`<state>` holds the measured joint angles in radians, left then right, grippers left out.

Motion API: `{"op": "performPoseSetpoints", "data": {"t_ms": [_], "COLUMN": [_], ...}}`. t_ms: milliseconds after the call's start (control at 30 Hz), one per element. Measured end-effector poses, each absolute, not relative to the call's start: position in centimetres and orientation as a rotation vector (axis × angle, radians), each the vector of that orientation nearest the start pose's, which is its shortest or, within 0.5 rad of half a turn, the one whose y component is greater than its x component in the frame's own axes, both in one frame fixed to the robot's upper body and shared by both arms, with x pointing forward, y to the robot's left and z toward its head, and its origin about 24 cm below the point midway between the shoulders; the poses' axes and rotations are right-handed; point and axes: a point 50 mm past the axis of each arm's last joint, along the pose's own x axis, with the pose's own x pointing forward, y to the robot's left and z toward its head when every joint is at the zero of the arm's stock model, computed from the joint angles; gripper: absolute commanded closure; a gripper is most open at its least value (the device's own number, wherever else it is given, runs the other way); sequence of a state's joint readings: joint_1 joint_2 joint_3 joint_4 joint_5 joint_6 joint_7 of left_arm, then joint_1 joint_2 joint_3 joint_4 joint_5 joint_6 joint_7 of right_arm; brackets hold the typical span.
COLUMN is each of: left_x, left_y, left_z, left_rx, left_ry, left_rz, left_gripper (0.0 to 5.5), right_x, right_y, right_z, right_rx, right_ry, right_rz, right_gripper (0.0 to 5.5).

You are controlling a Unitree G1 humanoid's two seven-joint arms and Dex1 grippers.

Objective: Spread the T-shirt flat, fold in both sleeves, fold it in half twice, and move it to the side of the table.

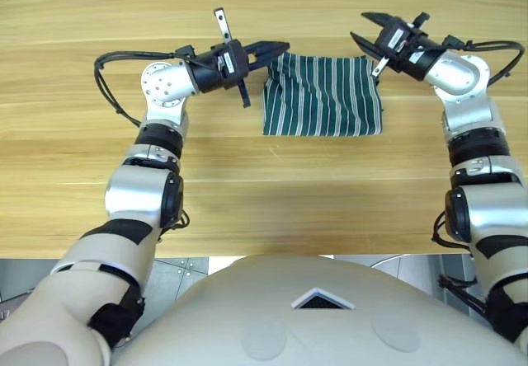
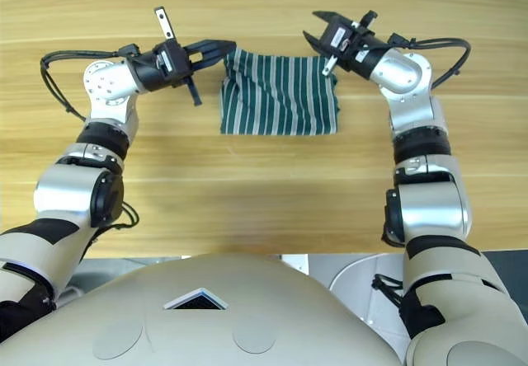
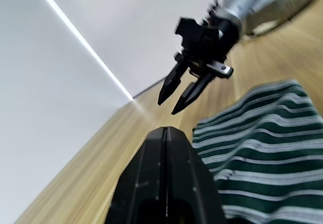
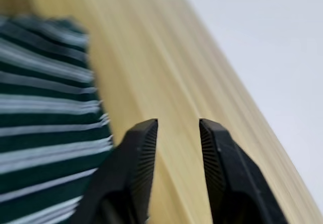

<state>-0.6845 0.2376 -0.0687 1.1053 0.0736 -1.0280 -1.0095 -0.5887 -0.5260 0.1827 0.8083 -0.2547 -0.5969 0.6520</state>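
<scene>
- The T-shirt [image 1: 322, 94] is dark green with thin white stripes. The stripes run side by side all across the cloth.
- The table [image 1: 247, 185] is light brown wood, with long, thin, darker lines running along it.
- The left gripper [image 1: 280, 49] is mostly black.
- The right gripper [image 1: 358, 25] is black too. The inner sides of its fingers [image 4: 144, 153] have tiny lines close together, like little ridges.
- The arms [image 1: 466, 114] are shiny silver with black bands, and their cables [image 1: 107, 57] are black.
- The wall [image 3: 60, 108] is pale grey-white, with one bright white line [image 3: 81, 37] across it.
</scene>
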Motion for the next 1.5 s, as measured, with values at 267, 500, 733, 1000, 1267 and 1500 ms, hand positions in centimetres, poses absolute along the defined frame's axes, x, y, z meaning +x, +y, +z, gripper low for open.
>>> {"op": "performPoseSetpoints", "data": {"t_ms": [267, 500, 733, 1000, 1267, 1500], "left_x": [32.2, 32.0, 30.7, 30.3, 30.4, 30.7], "left_y": [11.8, 10.0, 8.2, 8.2, 10.5, 13.1], "left_z": [6.6, 5.9, 3.8, 2.9, 2.7, 2.7], "left_rx": [0.949, 1.094, 1.215, 1.306, 1.358, 1.369], "left_ry": [-0.355, -0.362, -0.336, -0.337, -0.314, -0.261], "left_rz": [-1.239, -1.344, -1.499, -1.545, -1.507, -1.419], "left_gripper": [5.50, 5.50, 5.50, 5.50, 5.50, 5.50], "right_x": [32.5, 33.2, 33.6, 33.6, 34.3, 34.1], "right_y": [-18.6, -16.5, -14.8, -14.6, -16.5, -17.3], "right_z": [7.1, 7.4, 6.0, 4.0, 3.2, 3.0], "right_rx": [-1.052, -1.125, -1.149, -1.194, -1.222, -1.180], "right_ry": [-0.007, -0.013, 0.056, 0.134, 0.197, 0.210], "right_rz": [1.022, 1.107, 1.174, 1.189, 1.049, 1.022], "right_gripper": [5.47, 5.47, 5.47, 5.47, 5.47, 5.47]}}
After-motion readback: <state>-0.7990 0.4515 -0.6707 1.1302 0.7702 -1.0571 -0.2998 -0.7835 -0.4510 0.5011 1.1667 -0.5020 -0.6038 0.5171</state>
